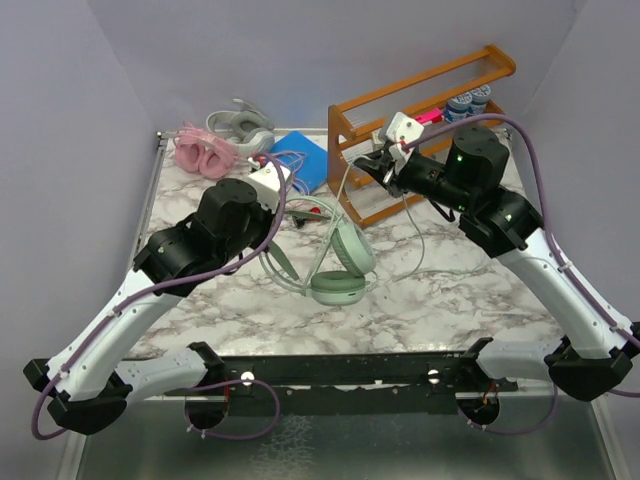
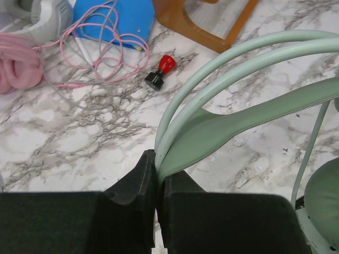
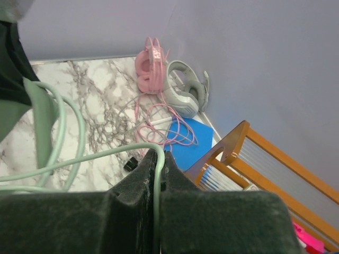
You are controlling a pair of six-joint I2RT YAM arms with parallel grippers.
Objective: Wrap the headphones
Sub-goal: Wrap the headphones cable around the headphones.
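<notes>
My left jaws are closed tight on the headband (image 2: 222,127) of the mint green headset (image 1: 340,268), whose cups hang in the air between the arms. My right jaws are pinched fully together on that headset's thin green cable (image 3: 106,152), held up beside the wooden rack (image 1: 420,100). The pink headset (image 1: 203,152) and the silver-grey headset (image 1: 240,125) lie side by side in the far left corner, their cables looped over a blue pad (image 1: 310,160). A mark on the pink band is too blurred for me to read.
</notes>
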